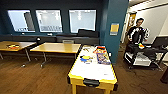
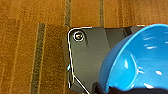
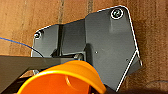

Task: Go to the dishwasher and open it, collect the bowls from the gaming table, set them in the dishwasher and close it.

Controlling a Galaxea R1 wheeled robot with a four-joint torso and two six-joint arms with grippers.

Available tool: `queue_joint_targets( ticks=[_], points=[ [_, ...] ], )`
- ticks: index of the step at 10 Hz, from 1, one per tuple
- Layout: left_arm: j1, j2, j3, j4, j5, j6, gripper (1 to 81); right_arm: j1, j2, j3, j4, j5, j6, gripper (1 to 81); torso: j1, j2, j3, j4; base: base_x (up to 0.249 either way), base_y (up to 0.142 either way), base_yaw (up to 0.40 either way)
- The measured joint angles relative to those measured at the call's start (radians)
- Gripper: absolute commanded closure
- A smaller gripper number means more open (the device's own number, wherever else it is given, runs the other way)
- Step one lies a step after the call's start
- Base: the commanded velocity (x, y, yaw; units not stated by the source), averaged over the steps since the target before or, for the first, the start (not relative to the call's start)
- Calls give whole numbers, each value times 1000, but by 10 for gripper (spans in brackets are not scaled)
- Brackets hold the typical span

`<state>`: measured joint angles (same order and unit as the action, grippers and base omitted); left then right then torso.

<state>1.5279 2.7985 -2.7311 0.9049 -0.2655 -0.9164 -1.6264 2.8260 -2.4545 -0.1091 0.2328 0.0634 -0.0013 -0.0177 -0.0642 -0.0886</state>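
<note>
A bright blue bowl (image 2: 136,62) hangs close to the left wrist camera above the wooden floor, with my left gripper (image 2: 117,90) shut on its rim. In the right wrist view an orange bowl (image 3: 65,80) is carried over the floor the same way, and my right gripper (image 3: 101,90) is shut on it. The gaming table (image 1: 92,71), white-topped with a yellow edge, stands just ahead in the head view. It bears colourful board games (image 1: 102,56) and a small blue and yellow item (image 1: 85,59). The dishwasher is out of view.
Two yellow-topped tables (image 1: 57,47) stand at the left before a dark bench and windows. A teal pillar (image 1: 113,27) rises behind the gaming table. At the right a person (image 1: 137,31) stands behind a black cart (image 1: 145,53). Wooden floor lies open at the front left.
</note>
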Motion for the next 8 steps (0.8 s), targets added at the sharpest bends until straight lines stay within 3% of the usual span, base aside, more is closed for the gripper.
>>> queue_joint_targets(
  ticks=[8],
  points=[
    [3,20,-21,0,0,8,811,0,5,0,0,0,0,811,0,0,0,0,-163,0,0]
  ],
)
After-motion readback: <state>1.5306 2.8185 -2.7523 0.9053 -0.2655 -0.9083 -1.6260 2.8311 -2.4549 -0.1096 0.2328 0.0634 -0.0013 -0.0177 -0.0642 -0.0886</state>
